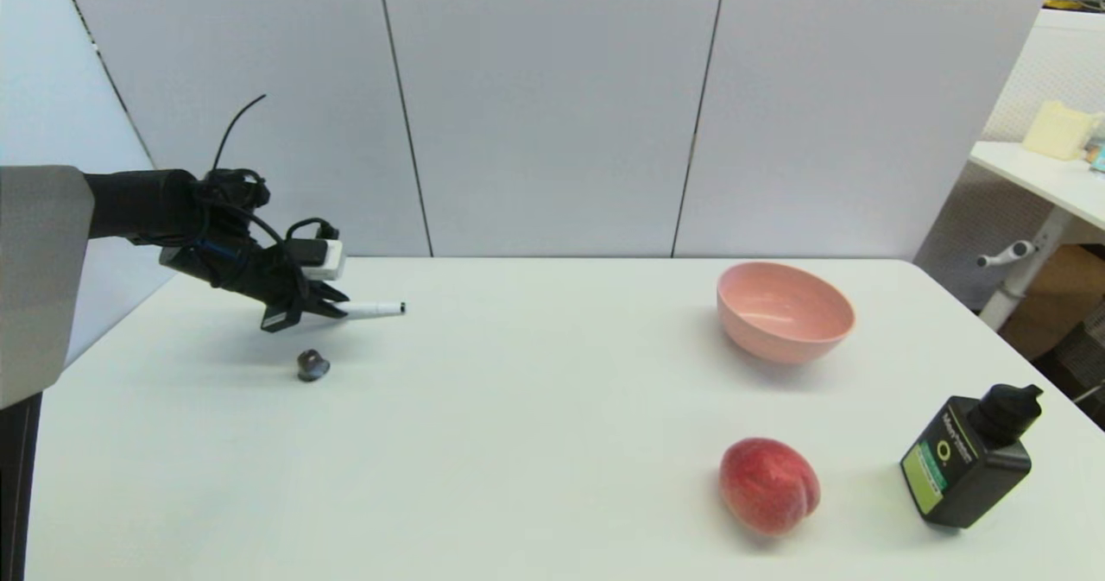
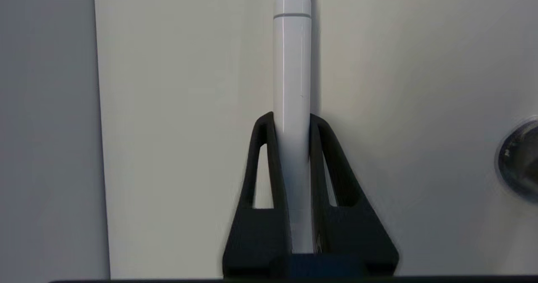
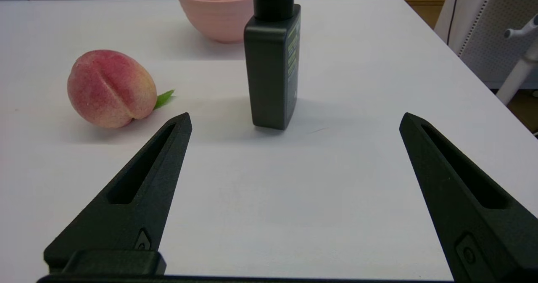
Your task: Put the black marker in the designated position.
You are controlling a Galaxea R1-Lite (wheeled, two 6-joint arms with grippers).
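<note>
Presently, item one: the black marker (image 1: 373, 309), white-barrelled, is clamped near one end in the left tool (image 1: 321, 308) and carried level above the far left of the tabletop (image 1: 535, 408), clear of the small dark knob (image 1: 312, 364) below it. The marker is best lowered flat onto bare white surface, kept level, and let go only once it rests there, lest it roll. Item two: the pink bowl (image 1: 784, 310), nothing seen inside. The right tool (image 3: 294, 190) is held agape, idle, near the black bottle (image 3: 273, 64) and peach (image 3: 110, 88).
</note>
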